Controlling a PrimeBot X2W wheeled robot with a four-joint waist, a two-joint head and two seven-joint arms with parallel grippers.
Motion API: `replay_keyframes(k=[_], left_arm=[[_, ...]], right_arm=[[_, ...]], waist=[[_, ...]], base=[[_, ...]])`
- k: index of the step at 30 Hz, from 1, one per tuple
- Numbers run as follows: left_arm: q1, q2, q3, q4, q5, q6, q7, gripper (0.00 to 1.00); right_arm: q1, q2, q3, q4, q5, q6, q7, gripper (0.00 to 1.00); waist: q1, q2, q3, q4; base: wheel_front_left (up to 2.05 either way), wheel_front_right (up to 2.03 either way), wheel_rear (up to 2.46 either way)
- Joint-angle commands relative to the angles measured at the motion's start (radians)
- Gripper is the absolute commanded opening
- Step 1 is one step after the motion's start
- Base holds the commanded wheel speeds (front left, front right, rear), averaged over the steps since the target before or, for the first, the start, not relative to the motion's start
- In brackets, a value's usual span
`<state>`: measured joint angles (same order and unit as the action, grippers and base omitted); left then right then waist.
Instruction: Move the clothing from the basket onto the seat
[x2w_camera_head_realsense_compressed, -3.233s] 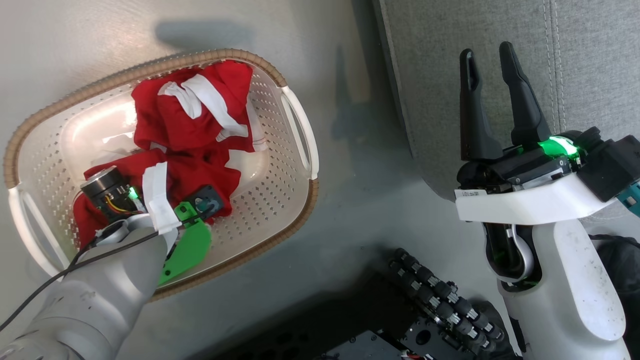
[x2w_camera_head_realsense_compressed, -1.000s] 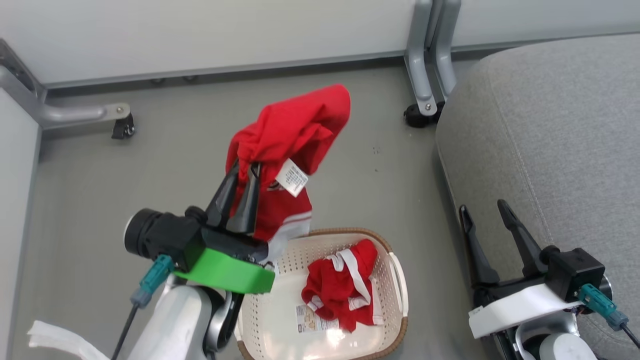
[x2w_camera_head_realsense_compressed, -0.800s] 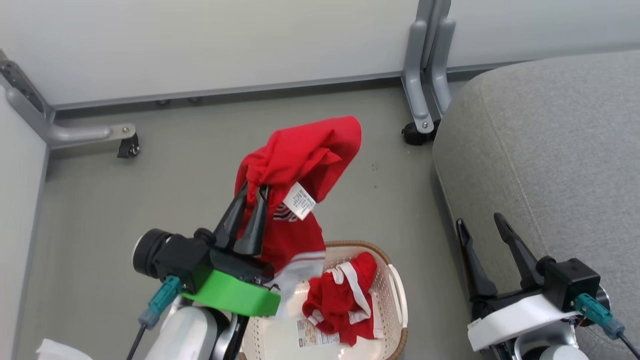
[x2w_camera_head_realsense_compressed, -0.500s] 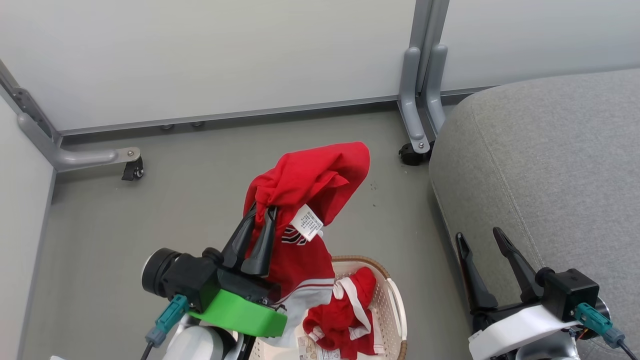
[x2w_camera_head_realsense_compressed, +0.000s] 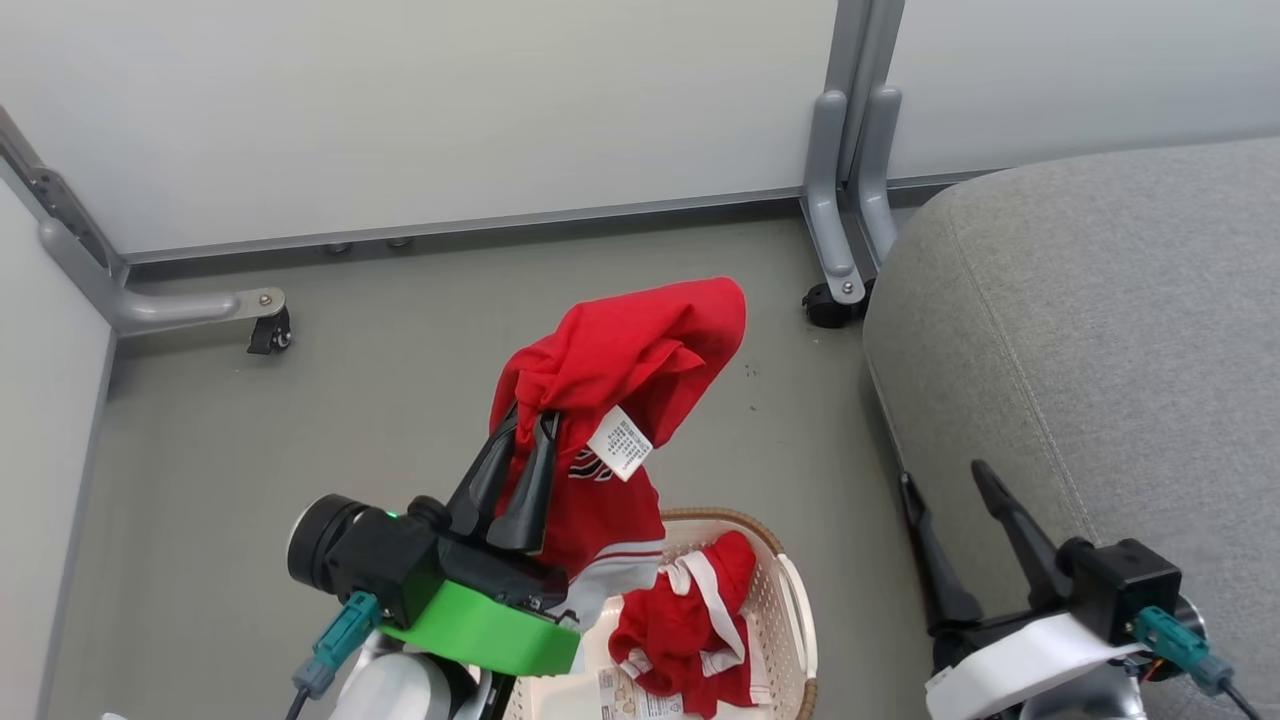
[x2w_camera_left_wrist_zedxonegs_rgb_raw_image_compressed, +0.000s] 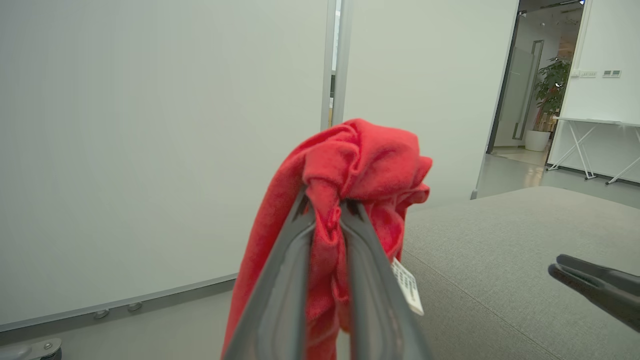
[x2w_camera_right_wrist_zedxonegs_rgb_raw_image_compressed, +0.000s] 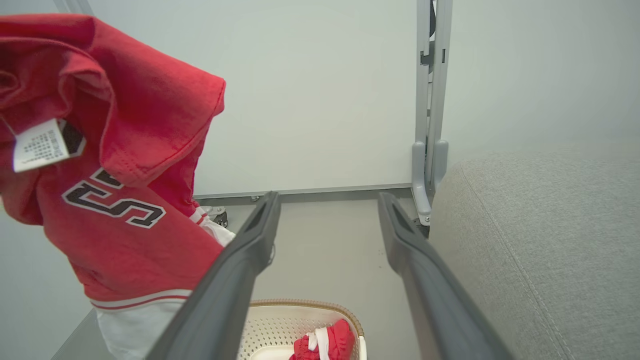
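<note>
My left gripper (x2w_camera_head_realsense_compressed: 530, 425) (x2w_camera_left_wrist_zedxonegs_rgb_raw_image_compressed: 327, 205) is shut on a red garment (x2w_camera_head_realsense_compressed: 620, 380) (x2w_camera_left_wrist_zedxonegs_rgb_raw_image_compressed: 360, 165) with a white care label (x2w_camera_head_realsense_compressed: 620, 442), held high above the basket (x2w_camera_head_realsense_compressed: 790, 580). It hangs at the left of the right wrist view as a red garment (x2w_camera_right_wrist_zedxonegs_rgb_raw_image_compressed: 115, 165) with dark lettering and a white band. A second red garment (x2w_camera_head_realsense_compressed: 690, 620) (x2w_camera_right_wrist_zedxonegs_rgb_raw_image_compressed: 327, 342) with white trim lies in the cream basket (x2w_camera_right_wrist_zedxonegs_rgb_raw_image_compressed: 305, 312). The grey seat (x2w_camera_head_realsense_compressed: 1090, 330) (x2w_camera_left_wrist_zedxonegs_rgb_raw_image_compressed: 500, 240) (x2w_camera_right_wrist_zedxonegs_rgb_raw_image_compressed: 550, 240) lies to the right. My right gripper (x2w_camera_head_realsense_compressed: 940, 480) (x2w_camera_right_wrist_zedxonegs_rgb_raw_image_compressed: 327, 210) is open and empty beside the seat's edge.
White partition panels on grey metal feet with castors (x2w_camera_head_realsense_compressed: 268, 335) (x2w_camera_head_realsense_compressed: 825, 300) close off the far side. Grey floor (x2w_camera_head_realsense_compressed: 300, 430) spreads between them and the basket. In the left wrist view a doorway, a potted plant (x2w_camera_left_wrist_zedxonegs_rgb_raw_image_compressed: 547, 95) and a white table stand far right.
The head camera has shifted a lot. My left gripper has lifted the red garment high out of the basket. The right gripper has risen some way, still open.
</note>
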<state>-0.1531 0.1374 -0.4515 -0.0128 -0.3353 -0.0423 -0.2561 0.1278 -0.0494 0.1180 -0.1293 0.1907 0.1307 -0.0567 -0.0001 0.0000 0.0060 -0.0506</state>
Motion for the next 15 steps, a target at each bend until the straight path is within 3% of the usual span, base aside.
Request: replay_keyframes(k=[1, 6, 15], left_arm=[[-0.002, 0.004, -0.001, -0.006, -0.003, 0.003, 0.001, 0.0], [-0.026, 0.0, -0.011, -0.007, 0.0, 0.0, 0.003, 0.0], [-0.056, -0.006, -0.038, 0.012, 0.005, -0.014, 0.005, 0.0]], right_arm=[[-0.011, -0.002, 0.017, 0.001, 0.001, 0.0, 0.002, 1.0], [-0.061, -0.002, 0.126, 0.031, 0.019, 0.0, 0.01, 1.0], [-0.235, -0.003, 0.43, 0.198, 0.118, 0.0, -0.02, 1.0]], waist=[[0.0001, 0.0, 0.003, 0.004], [0.0001, 0.0, 0.012, 0.022], [0.0001, 0.0, 0.032, 0.065]], base=[[0.0, 0.0, 0.0], [0.0, 0.0, 0.0], [0.0, 0.0, 0.0]])
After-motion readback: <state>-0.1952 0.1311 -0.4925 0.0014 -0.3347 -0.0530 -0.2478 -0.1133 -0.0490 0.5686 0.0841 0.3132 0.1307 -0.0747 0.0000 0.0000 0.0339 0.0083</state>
